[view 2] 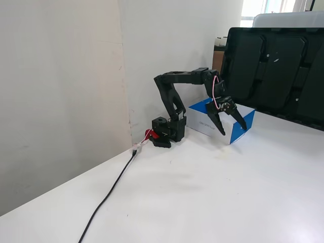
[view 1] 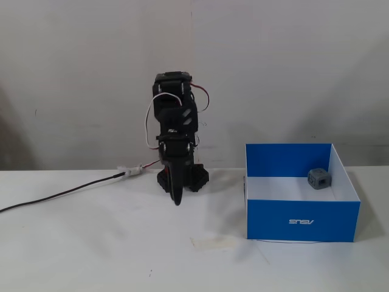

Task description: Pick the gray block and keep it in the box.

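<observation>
now, going from the near table edge to the far wall:
tape patch: we see a pale tape patch [view 1: 213, 242] on the table [view 1: 91, 255] in front of the arm, clear of everything.
box: the box [view 1: 302, 222] sits to the right in a fixed view, blue front wall toward us, open top.
gray block: we find the gray block [view 1: 319, 179] already inside the box, resting on the white floor near the back right corner, upright as far as we can tell.
gripper: the gripper [view 2: 234, 128] hangs point-down over bare table, well apart from the block; the jaws are part open and hold nothing.
step in hand: we judge the placing done, so what remains is parking the arm [view 2: 174, 98].
how to do it well: we would fold back slowly, keeping the fingers clear of the box's near corner, which looks close in a fixed view.
cable: we keep the cable [view 2: 114, 187] slack and untouched.
wall: plain wall [view 1: 273, 61] behind, nothing to avoid.
</observation>
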